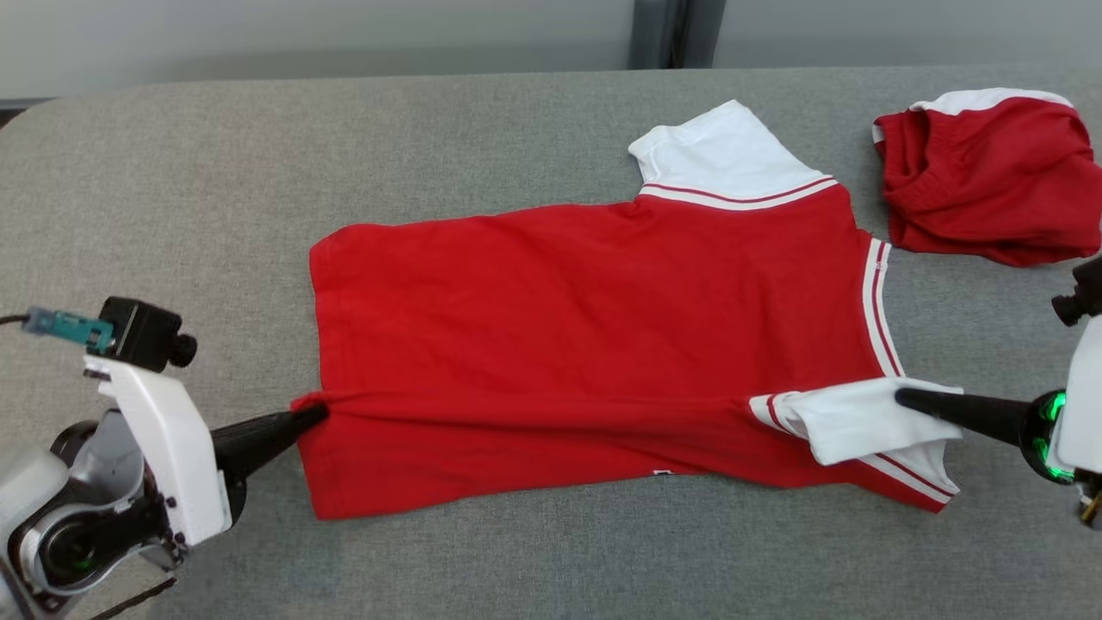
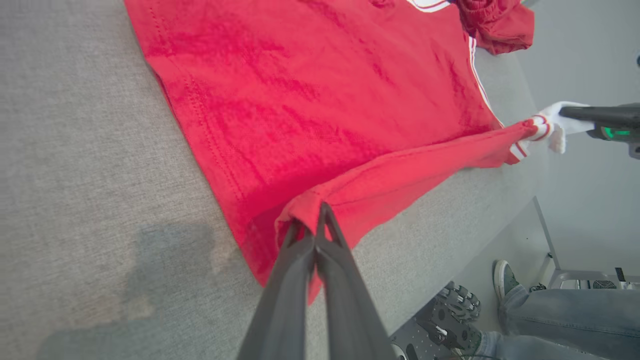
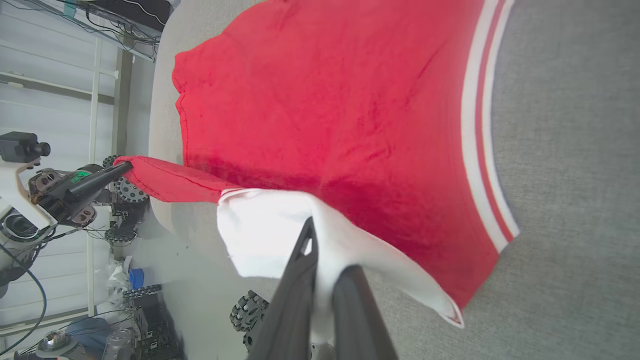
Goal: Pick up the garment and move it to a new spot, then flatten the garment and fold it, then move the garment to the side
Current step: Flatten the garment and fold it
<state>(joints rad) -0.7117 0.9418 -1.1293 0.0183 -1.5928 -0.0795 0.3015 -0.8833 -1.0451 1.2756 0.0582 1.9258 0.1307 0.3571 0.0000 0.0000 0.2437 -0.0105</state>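
Folding now. At left, pinches shirt's (image 1: 585,344) near hem corner in tight-closed left gripper (image 1: 317,413); holds near edge lifted, rest spread flat mid-surface (image 1: 172,189); at right, pinches white sleeve (image 1: 848,426) in closed right gripper (image 1: 901,398). Next probably calls for letting both go, together.

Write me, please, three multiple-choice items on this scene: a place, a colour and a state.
1. Where on the table is the crumpled red garment?
A. the robot's far right
B. the near edge's middle
C. the robot's far left
2. What colour are the spread shirt's sleeves?
A. blue
B. white
C. red
3. How is the left gripper?
A. open above the table
B. shut on nothing
C. shut on the shirt's hem
Key: 1 A, it lies at the head view's upper right; 2 B, both sleeves show white; 3 C, its fingers pinch the raised hem corner.
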